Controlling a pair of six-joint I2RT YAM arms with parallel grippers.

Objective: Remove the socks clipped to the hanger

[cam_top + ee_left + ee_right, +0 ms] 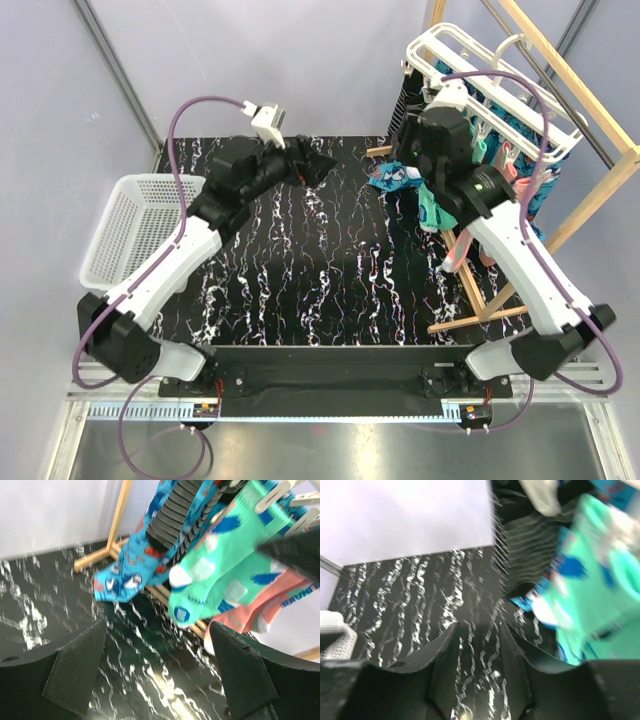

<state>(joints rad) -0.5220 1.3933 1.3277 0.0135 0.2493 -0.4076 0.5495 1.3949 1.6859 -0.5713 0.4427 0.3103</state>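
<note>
The left end effector (pixel 157 680) is spread wide with nothing between its pads. It is poised high over the black marbled worktop (pixel 320 280) and faces the socks. Just ahead hang a blue shark-print sock (pixel 127 575), a mint-green sock (pixel 215 565), a salmon-pink sock (pixel 272 607) and a dark striped sock (pixel 175 515), the blue toe close to the worktop. The right end effector (pixel 480 650) is parted only narrowly and is empty (its view is blurred), close beside the same socks. The socks are clipped to the white hanger (pixel 440 40), at a light wooden frame (pixel 590 130) by the worktop's far right corner. A white basket (pixel 130 230) sits at the left edge.
</note>
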